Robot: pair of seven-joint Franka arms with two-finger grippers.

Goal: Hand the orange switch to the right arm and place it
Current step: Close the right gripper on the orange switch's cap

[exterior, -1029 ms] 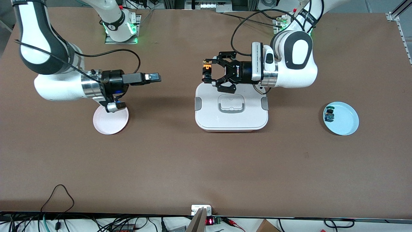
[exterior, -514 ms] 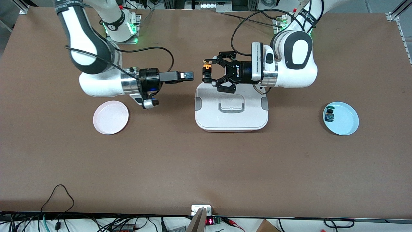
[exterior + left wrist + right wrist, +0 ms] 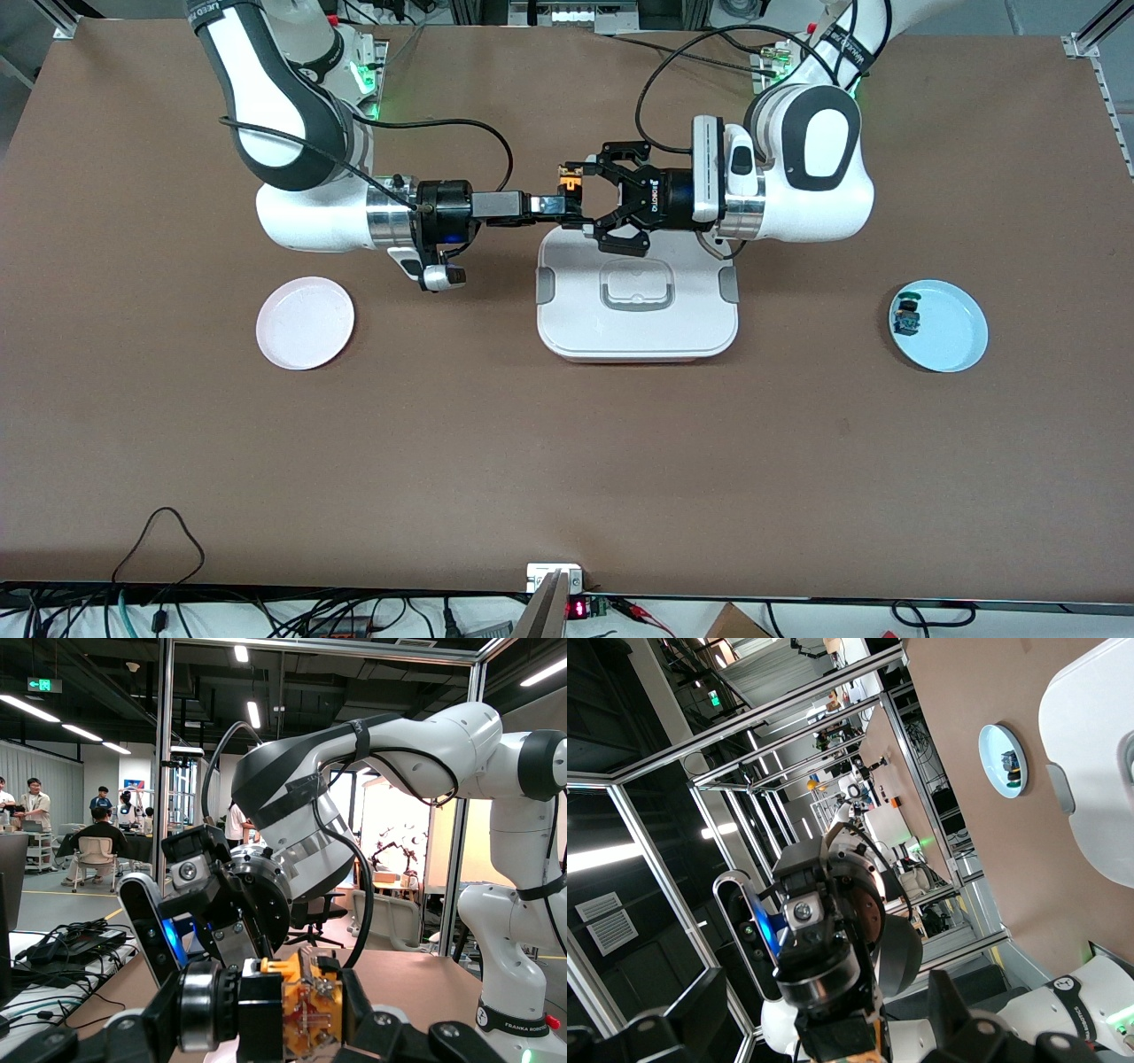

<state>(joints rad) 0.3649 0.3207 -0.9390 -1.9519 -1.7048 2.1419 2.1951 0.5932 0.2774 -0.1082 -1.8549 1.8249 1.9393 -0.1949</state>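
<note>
Orange switch [image 3: 571, 186] pinched in left gripper [image 3: 574, 197] over the white box's [image 3: 636, 341] edge — right gripper [image 3: 554, 205] just beside it, fingers spread apart, holding nothing.

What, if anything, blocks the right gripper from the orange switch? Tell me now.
Nothing visible. The left gripper is shut on the orange switch, holding it up over the white lidded box's edge. The open right gripper has its fingertips right at the switch, not yet closed on it.
</note>
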